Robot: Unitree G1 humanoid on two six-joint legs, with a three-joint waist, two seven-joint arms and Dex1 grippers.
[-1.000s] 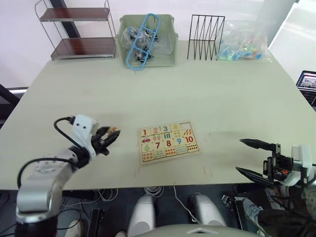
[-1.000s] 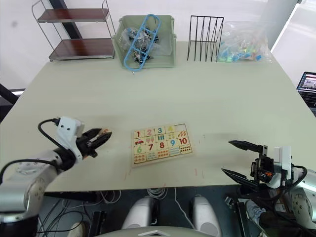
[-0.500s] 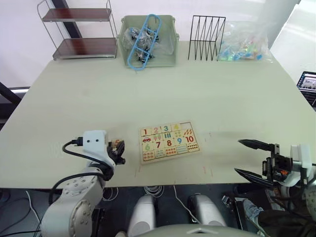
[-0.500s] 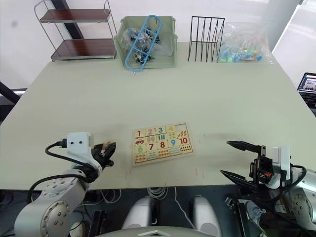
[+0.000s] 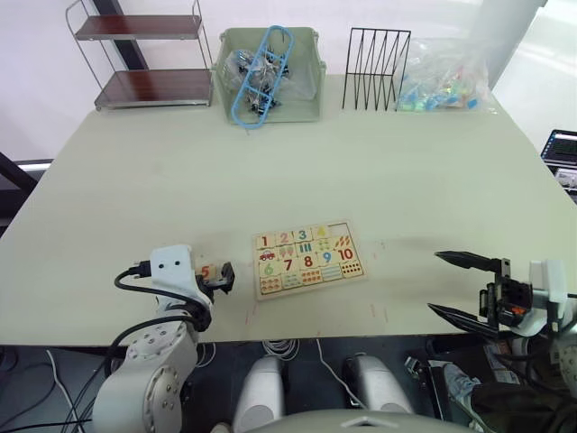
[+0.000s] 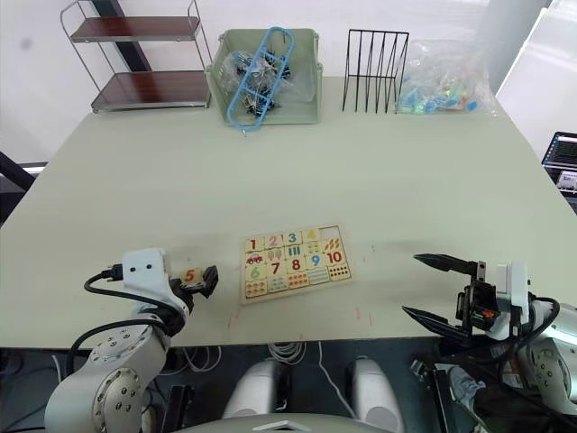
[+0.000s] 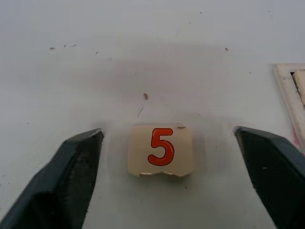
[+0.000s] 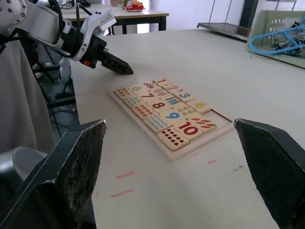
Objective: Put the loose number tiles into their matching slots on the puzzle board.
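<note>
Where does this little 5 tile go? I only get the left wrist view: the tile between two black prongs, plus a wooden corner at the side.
Observer: That corner is the puzzle board. Its top row holds 1 to 4, and the empty slot is at the row's right end, the end away from the 5 tile.
Operator: What is the other arm doing?
Observer: The right pincer is open and holds nothing, at the table's near edge to the right of the board.
Operator: Is anything else on the table?
Observer: At the far edge stand a green bin and a black wire rack.
</note>
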